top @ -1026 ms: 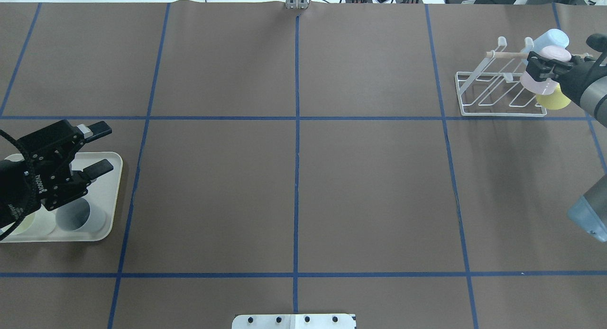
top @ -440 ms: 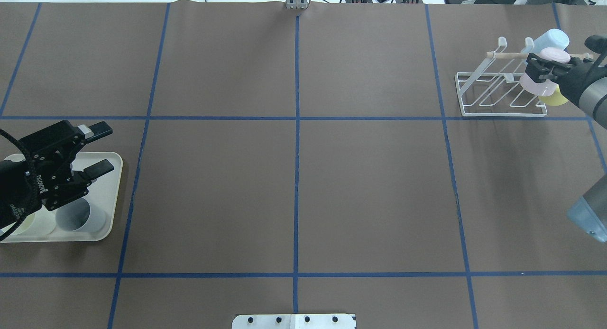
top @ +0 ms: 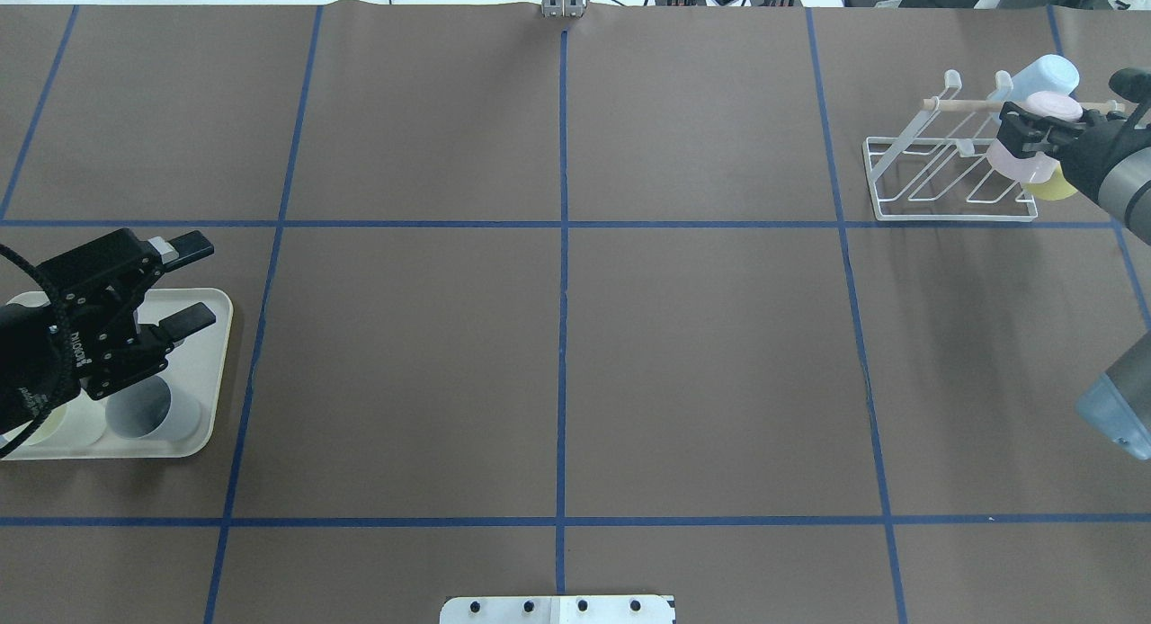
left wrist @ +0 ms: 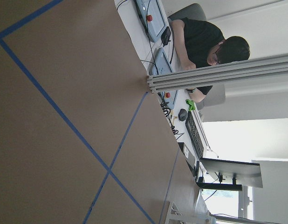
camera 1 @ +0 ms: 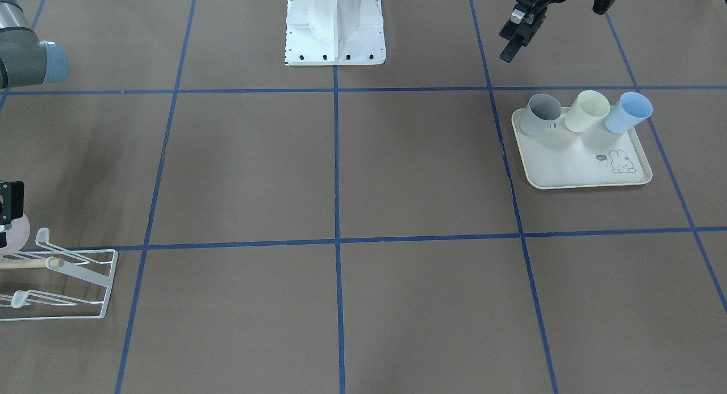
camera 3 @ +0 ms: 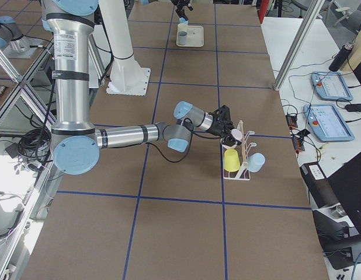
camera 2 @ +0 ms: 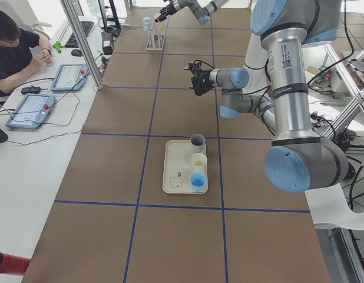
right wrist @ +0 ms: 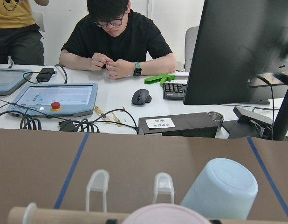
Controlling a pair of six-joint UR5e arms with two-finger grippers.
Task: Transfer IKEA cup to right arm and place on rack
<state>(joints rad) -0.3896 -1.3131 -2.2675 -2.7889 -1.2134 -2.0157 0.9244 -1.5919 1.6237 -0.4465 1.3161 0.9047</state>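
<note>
Comparing with a second ago, we see the right gripper (top: 1028,129) has sunk a little toward the rack (top: 953,217) with the pink cup (top: 1014,159), which now covers more of the yellow cup (top: 1052,189) already hanging there. We judge that the handover is done and the placing is in its last stretch, with only seating and release left. The right gripper's fingers are clamped on the pink cup's wall. The cup hangs over the rack's right end, just beside the light blue cup (top: 1043,74). Its long axis is tilted: closed base up by the wooden dowel (top: 962,105), mouth down toward the wire floor, on the robot's side. The left gripper (top: 198,280) has not moved, jaws apart and empty over the tray (top: 223,336).
</note>
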